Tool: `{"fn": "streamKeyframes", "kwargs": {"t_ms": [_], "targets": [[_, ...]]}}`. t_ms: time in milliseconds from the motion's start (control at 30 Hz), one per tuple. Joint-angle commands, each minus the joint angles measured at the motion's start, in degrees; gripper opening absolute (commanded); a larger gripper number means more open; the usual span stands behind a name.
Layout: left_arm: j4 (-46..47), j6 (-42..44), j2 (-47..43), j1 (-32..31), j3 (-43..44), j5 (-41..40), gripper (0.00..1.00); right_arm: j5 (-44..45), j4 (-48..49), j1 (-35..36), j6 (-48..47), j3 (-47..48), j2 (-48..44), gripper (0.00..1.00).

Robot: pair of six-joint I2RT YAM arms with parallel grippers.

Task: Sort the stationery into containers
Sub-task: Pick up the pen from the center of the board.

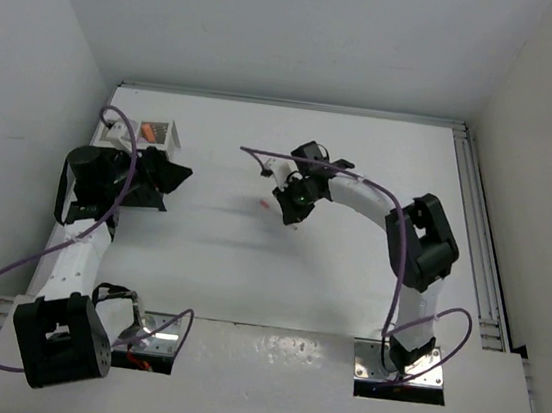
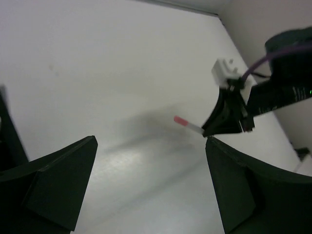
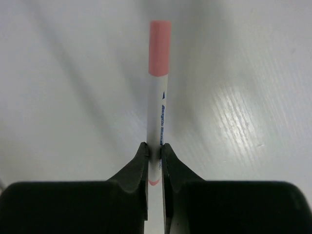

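Your right pincer [image 3: 154, 150] grips the pink-capped marker [image 3: 159, 97], its length pointing ahead and to the left; the containers [image 1: 171, 134] lie near your wide-open left pincer [image 2: 151, 144].

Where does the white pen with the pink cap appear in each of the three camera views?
Top external: the pen is a faint pink mark near the middle, just left of the right gripper.
Left wrist: the pen is right of centre, with its cap pointing to the upper left.
Right wrist: the pen is in the centre, running up from the jaws, cap on top.
Shared landmark: the right gripper, shut on the pen, shows in all three.
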Motion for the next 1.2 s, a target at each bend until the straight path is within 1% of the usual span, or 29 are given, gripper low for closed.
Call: {"fn": "streamKeyframes", "kwargs": {"t_ms": [0,33,100,200,267,367,400,500,733,833,967,1033,1067,1100,1133,1167], "targets": [[10.1,-11.2,-3.2,-1.3,-4.4,9.0,1.00,-11.9,13.0,-0.6,21.8,-2.3,-10.4,0.00],[10.2,-11.9,-4.6,-2.2,-5.3,8.4,1.00,-13.1,15.6,-0.1,23.2,-2.5,-11.6,0.00],[10.2,-12.6,-5.6,-3.3,-5.5,7.6,1.00,-14.6,15.8,0.6,25.0,-1.6,-13.9,0.00],[10.8,-15.6,-5.2,-6.6,-6.1,7.5,1.00,-18.2,20.1,1.0,30.2,-2.4,-16.6,0.00],[11.9,-18.6,-5.1,-8.0,-6.8,6.9,1.00,-19.8,19.9,1.4,31.6,-1.0,-16.9,0.00],[16.4,-23.2,-5.3,-10.0,-7.6,5.0,1.00,-21.5,19.6,2.4,33.2,0.1,-17.1,0.00],[18.6,-24.2,-4.8,-11.2,-7.5,4.4,1.00,-21.8,19.7,3.2,33.6,0.2,-17.5,0.00],[21.1,-27.4,-3.1,-12.9,-6.9,3.6,1.00,-22.8,19.1,4.7,33.7,1.5,-17.7,0.00],[21.9,-27.3,-0.2,-15.0,-5.4,1.9,0.99,-23.8,17.9,8.0,33.6,4.4,-16.6,0.00],[23.7,-28.1,0.5,-15.2,-5.4,1.8,0.98,-24.0,17.6,9.3,33.6,5.5,-15.7,0.00],[24.9,-28.8,0.5,-15.6,-4.8,2.3,0.93,-24.1,17.2,10.7,33.6,7.1,-14.3,0.00],[23.9,-28.3,0.2,-15.4,-4.4,2.7,0.75,-24.0,17.2,11.1,33.6,7.7,-13.7,0.00],[23.5,-28.2,-0.1,-15.0,-4.4,2.9,0.64,-24.0,17.3,11.2,33.6,7.8,-13.4,0.00],[22.0,-27.9,-0.4,-14.8,-4.0,3.3,0.38,-24.0,17.4,11.2,33.6,7.9,-13.3,0.00],[20.1,-27.2,-0.7,-14.6,-3.5,3.1,0.23,-23.9,17.6,11.3,33.7,8.0,-13.1,0.00],[18.2,-26.3,-1.5,-14.3,-3.1,2.9,0.11,-23.7,17.7,11.3,33.6,8.2,-12.7,0.00]]}}
